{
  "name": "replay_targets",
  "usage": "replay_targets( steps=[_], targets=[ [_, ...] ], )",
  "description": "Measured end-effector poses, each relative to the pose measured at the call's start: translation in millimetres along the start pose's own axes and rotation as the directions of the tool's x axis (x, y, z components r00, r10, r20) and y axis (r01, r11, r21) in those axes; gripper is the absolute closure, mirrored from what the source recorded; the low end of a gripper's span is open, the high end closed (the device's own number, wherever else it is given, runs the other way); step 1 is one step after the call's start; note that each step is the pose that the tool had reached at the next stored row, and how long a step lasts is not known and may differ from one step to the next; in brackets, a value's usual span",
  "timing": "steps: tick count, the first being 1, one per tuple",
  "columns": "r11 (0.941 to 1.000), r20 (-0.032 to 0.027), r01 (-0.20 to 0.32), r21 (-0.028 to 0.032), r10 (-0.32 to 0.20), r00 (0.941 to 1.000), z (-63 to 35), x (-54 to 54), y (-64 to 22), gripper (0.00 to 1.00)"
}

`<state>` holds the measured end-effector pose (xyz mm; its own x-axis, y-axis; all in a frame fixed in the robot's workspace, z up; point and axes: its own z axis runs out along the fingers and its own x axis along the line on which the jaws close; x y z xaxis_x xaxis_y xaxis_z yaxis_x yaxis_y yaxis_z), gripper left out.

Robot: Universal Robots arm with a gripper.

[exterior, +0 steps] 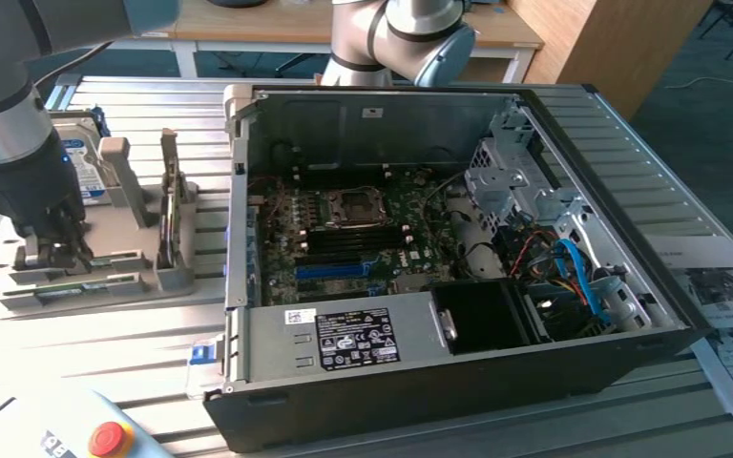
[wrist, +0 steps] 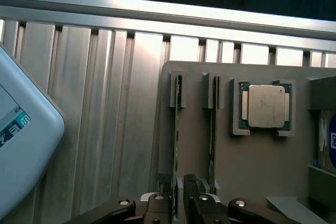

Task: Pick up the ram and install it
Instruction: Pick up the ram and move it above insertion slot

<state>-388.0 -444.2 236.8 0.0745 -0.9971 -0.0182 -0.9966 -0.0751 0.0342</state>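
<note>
While its two black fingers point(wrist: 190, 184) stand only a narrow gap apart, the single end effector point(wrist: 177, 183) has hold of nothing. In the wrist view the fingers sit on either side of the near end of the long, thin green circuit-board ram point(wrist: 177, 124). The ram stands on edge in a slot of the flat grey plastic holder point(wrist: 252, 171). Whether the pads touch the board I cannot tell.

There is one grey tubular arm point(exterior: 16, 153). In the exterior view it drops steeply from the upper left with the wrist pointing straight down, so the end effector point(exterior: 58, 250) is low over the holder point(exterior: 150, 277).

The holder carries two sticks. The second green stick point(wrist: 211, 124) stands on edge in the neighbouring slot, parallel to the ram and just beside it, outside the fingers. One square silver processor point(wrist: 265, 106) lies flat in its own recess past that second stick. One boxy hard drive with a blue-and-white label point(wrist: 328, 140) stands at the holder's far side.

The holder rests on the slatted aluminium desk point(wrist: 105, 103). One white pendant point(wrist: 21, 129) with a red button lies near it. One open black computer case point(exterior: 469, 382) lies at the exterior view's right of the holder, with its motherboard facing up. Printed papers point(exterior: 723, 296) lie further right.
</note>
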Motion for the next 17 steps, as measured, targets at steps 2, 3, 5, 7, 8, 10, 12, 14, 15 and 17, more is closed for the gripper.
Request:
replay_targets(
  steps=[2,3,5,7,8,10,12,14,15,17],
  targets=[
    [0.9999,-0.0004,0.010,-0.0003,-0.010,0.9999,0.0,0.0,0.0,0.76],
    [0.9999,-0.0005,0.012,-0.0004,-0.012,0.9999,-0.1,0.0,-0.1,0.76],
    [0.9999,-0.0006,0.013,-0.0004,-0.013,0.9999,-0.1,0.0,-0.1,0.76],
    [0.9999,-0.0006,0.013,-0.0005,-0.013,0.9999,0.0,0.0,-0.1,0.76],
    [0.9999,-0.0004,0.013,-0.0002,-0.013,0.9999,0.6,0.0,-0.2,0.76],
    [0.9999,-0.0005,0.013,-0.0003,-0.013,0.9999,2.3,0.1,-0.2,0.76],
    [0.9999,-0.0005,0.013,-0.0002,-0.013,0.9999,4.5,0.1,-0.3,0.76],
    [0.9999,-0.0005,0.013,-0.0003,-0.013,0.9999,6.5,0.2,-0.4,0.76],
    [0.9999,-0.0005,0.013,-0.0003,-0.013,0.9999,7.6,0.2,-0.4,0.76],
    [0.9999,-0.0006,0.013,-0.0003,-0.013,0.9999,9.6,0.2,-0.5,0.76]
  ],
)
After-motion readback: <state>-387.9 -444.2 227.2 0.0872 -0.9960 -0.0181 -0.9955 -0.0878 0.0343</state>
